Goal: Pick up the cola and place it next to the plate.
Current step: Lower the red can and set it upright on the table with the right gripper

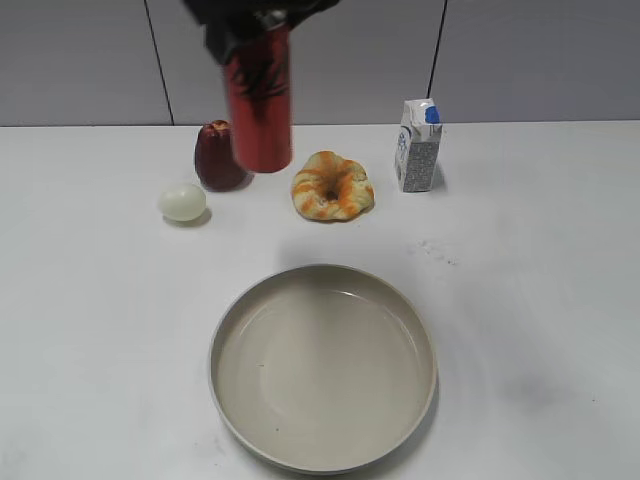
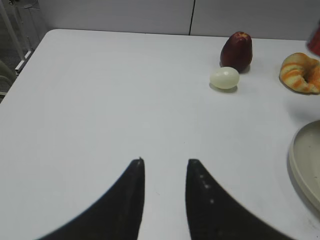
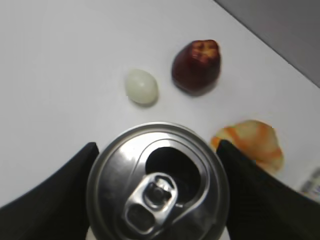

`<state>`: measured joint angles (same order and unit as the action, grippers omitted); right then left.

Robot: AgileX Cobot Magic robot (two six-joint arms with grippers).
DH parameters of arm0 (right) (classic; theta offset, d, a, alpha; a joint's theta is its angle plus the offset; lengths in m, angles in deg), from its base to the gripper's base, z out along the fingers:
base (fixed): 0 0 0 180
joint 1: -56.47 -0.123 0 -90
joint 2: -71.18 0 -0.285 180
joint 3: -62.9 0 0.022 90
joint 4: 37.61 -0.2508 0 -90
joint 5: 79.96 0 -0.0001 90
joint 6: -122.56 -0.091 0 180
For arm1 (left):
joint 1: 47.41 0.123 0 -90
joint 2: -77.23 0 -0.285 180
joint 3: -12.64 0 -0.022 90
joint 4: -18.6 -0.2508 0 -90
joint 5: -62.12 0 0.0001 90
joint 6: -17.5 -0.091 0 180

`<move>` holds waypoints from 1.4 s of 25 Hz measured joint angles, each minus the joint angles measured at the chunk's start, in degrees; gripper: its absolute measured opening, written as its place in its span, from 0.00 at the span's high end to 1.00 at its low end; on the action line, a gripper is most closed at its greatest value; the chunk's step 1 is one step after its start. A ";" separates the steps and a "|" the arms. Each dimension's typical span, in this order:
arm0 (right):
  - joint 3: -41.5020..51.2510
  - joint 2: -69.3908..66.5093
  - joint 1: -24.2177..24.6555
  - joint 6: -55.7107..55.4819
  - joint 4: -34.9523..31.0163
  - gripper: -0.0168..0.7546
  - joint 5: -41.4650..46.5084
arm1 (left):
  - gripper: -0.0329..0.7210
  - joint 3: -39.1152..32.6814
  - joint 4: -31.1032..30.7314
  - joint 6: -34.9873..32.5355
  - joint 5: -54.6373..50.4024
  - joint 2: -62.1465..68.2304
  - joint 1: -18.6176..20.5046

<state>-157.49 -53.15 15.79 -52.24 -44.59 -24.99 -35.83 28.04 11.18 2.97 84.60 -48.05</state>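
Observation:
The cola [image 1: 259, 105], a tall red can with black lettering, hangs in the air above the back of the table, held at its top by my right gripper [image 1: 255, 22]. In the right wrist view its silver pull-tab top [image 3: 157, 182] sits between the two black jaws [image 3: 157, 172], which are shut on it. The plate [image 1: 323, 366], a large beige dish, lies at the front middle, and its rim shows in the left wrist view [image 2: 305, 167]. My left gripper [image 2: 165, 162] is open and empty over bare table at the left.
A dark red fruit [image 1: 218, 156], a pale egg [image 1: 182, 202] and an orange-glazed pastry [image 1: 332, 186] lie at the back, below and beside the can. A white-and-blue carton [image 1: 418, 146] stands at the back right. The white table [image 1: 540, 300] ends at a grey wall.

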 joint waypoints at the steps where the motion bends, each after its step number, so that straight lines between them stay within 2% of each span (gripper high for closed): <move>1: 1.45 2.19 1.17 0.00 0.10 0.32 1.44 | 0.65 0.00 0.00 0.00 0.00 0.00 0.00; 6: 13.58 16.27 6.20 -0.13 5.20 0.32 5.77 | 0.65 0.00 0.00 0.00 0.00 0.00 0.00; 14: 39.81 35.76 8.23 -5.20 12.27 0.32 4.04 | 0.65 0.00 0.00 0.00 0.00 0.00 0.00; 20: 61.65 42.53 8.23 -13.29 13.12 0.32 -11.27 | 0.65 0.00 0.00 0.00 0.00 0.00 0.00; 24: 70.93 42.65 8.23 -16.55 13.12 0.32 -22.65 | 0.65 0.00 0.00 0.00 0.00 0.00 0.00; 29: 77.60 42.58 8.23 -17.24 13.12 0.32 -36.21 | 0.65 0.00 0.00 0.00 0.00 0.00 0.00; 35: 79.16 38.12 8.23 -17.30 13.12 0.32 -40.14 | 0.65 0.00 0.00 0.00 0.00 0.00 0.00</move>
<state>-78.33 -15.03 24.02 -69.54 -31.46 -65.13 -35.83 28.04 11.18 2.97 84.60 -48.05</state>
